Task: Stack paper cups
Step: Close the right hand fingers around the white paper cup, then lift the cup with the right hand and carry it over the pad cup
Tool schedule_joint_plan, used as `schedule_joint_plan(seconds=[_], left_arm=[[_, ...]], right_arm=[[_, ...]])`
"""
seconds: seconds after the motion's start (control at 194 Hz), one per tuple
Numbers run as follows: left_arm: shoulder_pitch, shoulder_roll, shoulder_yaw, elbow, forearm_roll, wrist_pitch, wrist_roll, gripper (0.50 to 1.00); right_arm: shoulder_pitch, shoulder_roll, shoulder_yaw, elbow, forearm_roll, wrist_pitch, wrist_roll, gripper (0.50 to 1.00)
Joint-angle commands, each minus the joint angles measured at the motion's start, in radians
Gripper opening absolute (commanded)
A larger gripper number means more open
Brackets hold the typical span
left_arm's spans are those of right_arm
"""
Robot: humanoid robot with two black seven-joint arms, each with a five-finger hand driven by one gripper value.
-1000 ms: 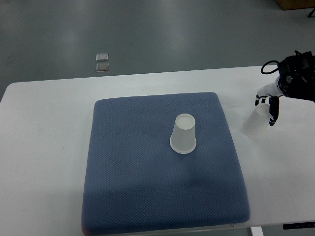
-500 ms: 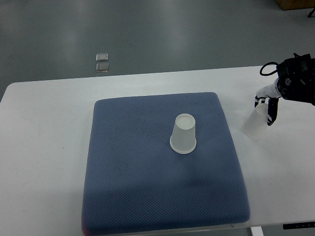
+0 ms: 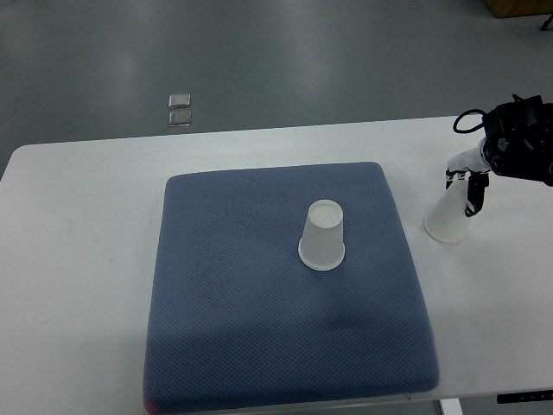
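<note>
Gripping tapered translucent cup [image 3: 448,216], right hand [image 3: 467,177], quilted blue mat [image 3: 259,328]

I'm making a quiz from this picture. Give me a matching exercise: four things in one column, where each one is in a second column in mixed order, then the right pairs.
Things:
1. cup in the middle
2. cup on the right
3. blue mat
4. right hand

Places:
A. lies flat on the white table
B. stands upside down on the mat
C. closed around the top of a cup
D. stands on the bare table, off the mat's right edge

Pairs: 1-B, 2-D, 3-A, 4-C
</note>
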Motion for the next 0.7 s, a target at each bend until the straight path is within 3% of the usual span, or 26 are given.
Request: schedule_joint_plan(seconds=[0.0, 0.237, 0.495, 0.696], left_arm=[[0.001, 0.000, 0.000, 0.001, 0.000, 0.000, 0.000, 1.000], [-0.001, 0.000, 0.002, 0.000, 0.000, 0.000, 0.000, 1.000], [-0.001, 0.000, 0.005, -0.002, 0.000, 0.000, 0.000, 1.000], [-0.001, 0.000, 0.003, -0.002, 0.000, 0.000, 0.000, 1.000]], right_arm=[[0.008, 0.001, 0.001, 0.003, 0.001, 0.004, 0.000, 0.703], [0.103, -0.014, -0.003, 0.040, 0.004, 0.030, 0.000, 0.703], [0.311, -0.060, -0.006, 0.091, 0.004, 0.166, -0.002, 0.701], [0.546, -0.111, -0.009, 0.241, 0.004, 0.263, -0.006, 0.703]])
